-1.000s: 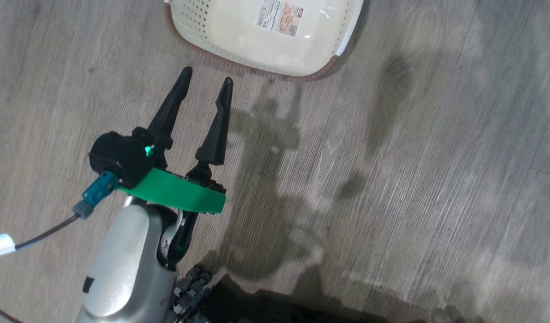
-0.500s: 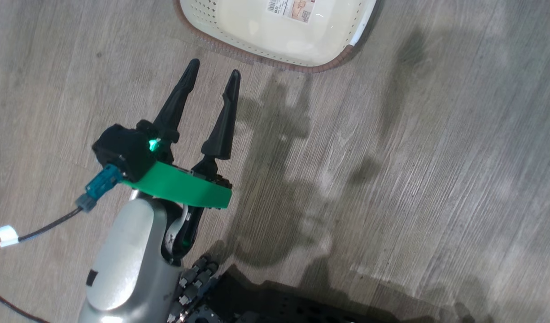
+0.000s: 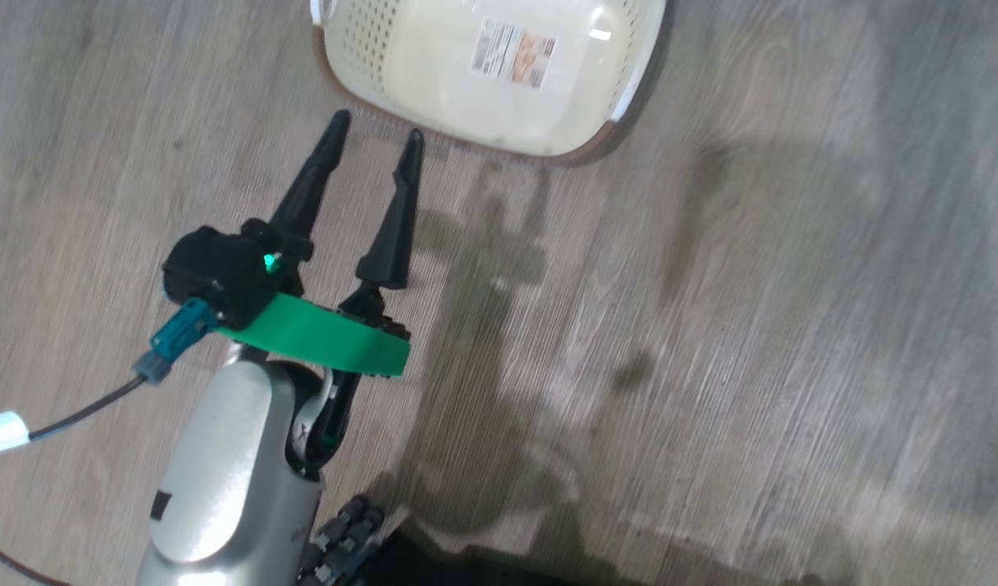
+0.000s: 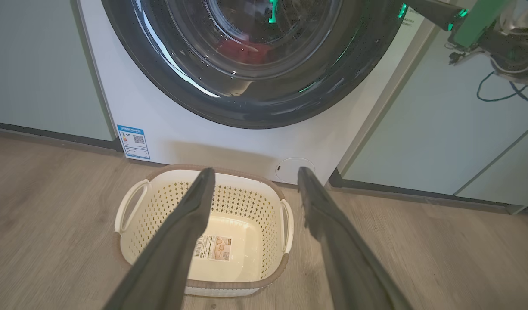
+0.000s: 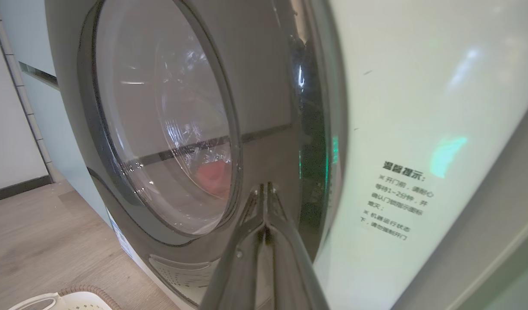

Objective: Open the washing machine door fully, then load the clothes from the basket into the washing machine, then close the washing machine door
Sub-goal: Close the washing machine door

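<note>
- Two spread fingers on the left gripper (image 3: 377,129), holding nothing; the empty basket (image 3: 361,49) lies just ahead of its tips.
- Right gripper (image 5: 264,186), pressed together, points straight at the door (image 5: 160,129) rim and looks the nearer arm; clothes (image 5: 212,176) sit behind its glass.

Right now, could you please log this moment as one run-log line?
door: looks closed | clothes: red, behind glass | basket: empty | left pincer: open, near basket | right pincer: shut, at door rim
</note>
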Tool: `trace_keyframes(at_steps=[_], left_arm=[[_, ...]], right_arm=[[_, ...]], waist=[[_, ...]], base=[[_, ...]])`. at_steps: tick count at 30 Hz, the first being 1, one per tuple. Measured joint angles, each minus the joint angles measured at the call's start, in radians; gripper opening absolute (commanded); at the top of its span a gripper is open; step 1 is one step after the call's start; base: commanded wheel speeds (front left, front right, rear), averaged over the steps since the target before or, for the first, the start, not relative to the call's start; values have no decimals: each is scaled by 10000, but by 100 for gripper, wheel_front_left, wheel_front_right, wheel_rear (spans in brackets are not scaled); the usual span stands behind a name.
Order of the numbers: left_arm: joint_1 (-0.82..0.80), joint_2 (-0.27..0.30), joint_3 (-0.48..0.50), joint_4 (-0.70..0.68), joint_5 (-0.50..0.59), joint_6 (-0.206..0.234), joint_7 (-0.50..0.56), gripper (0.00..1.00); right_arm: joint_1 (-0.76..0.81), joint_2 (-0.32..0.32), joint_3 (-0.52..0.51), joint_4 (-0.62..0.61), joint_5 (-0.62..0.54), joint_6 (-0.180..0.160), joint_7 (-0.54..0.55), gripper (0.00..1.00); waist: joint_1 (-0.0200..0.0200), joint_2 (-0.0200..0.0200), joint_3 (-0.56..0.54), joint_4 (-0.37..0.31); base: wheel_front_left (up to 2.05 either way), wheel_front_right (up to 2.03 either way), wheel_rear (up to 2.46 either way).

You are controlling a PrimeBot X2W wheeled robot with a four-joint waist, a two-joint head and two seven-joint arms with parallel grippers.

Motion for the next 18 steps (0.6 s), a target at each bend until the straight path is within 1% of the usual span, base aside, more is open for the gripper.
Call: trace_keyframes(at_steps=[5, 12, 15, 18], left_arm=[[176, 2, 270, 138, 311, -17, 0, 100], [883, 8, 688, 280, 660, -180, 0, 100], [1067, 12, 867, 376, 748, -196, 0, 100], [1307, 12, 1045, 408, 836, -265, 0, 100]], right_arm=[[1343, 25, 324, -773, 617, 0, 0, 0], [3606, 10, 391, -2368, 1854, 0, 2, 0], [4599, 0, 309, -3049, 2313, 0, 2, 0], [5614, 8, -15, -3785, 2663, 0, 0, 0]], waist=[[0, 0, -750, -276], [-1, 1, -2024, -822], [-1, 1, -2548, -1083], [0, 1, -3068, -1339]], base=[[0, 0, 0], [0, 0, 0], [0, 0, 0], [0, 0, 0]])
